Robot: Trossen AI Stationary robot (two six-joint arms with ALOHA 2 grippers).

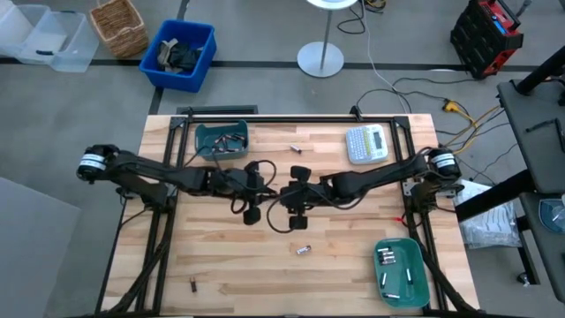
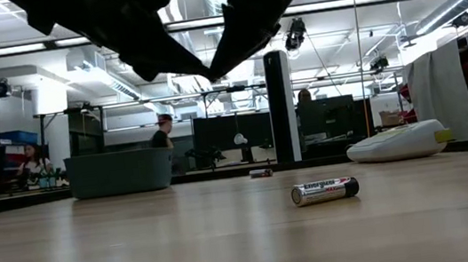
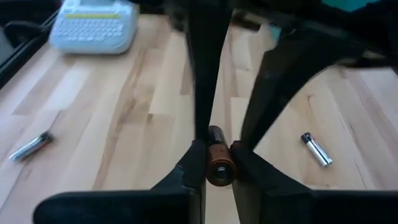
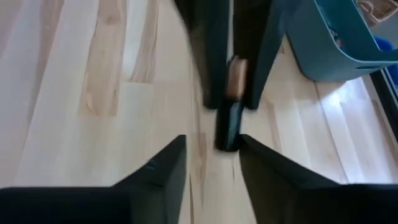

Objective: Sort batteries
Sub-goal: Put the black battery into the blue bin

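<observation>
Above the table's middle my two grippers meet tip to tip [image 2: 211,71]. My left gripper [image 3: 217,155] is shut on a copper-and-black battery [image 3: 216,149]. My right gripper [image 4: 212,146] is open, its fingers standing on either side of the battery's black end [image 4: 228,127]; I cannot tell whether they touch it. Loose batteries lie on the wood: one near the middle front [image 1: 303,250], one farther back [image 1: 297,147], and a dark one at the near left [image 1: 192,284]. My left gripper pinches the battery's copper end [image 3: 219,168] between its two fingers [image 3: 193,165]. It comes from the table's left, slanting a little downward, and the battery lies along the fingers with its black end pointing away. The battery is lifted clear of the table.
A teal bin [image 1: 221,140] with dark batteries stands at the far left. A green tray [image 1: 402,269] with silvery batteries sits at the near right. A grey-white label maker [image 1: 366,144] lies at the far right. Bare wood stretches along the near edge.
</observation>
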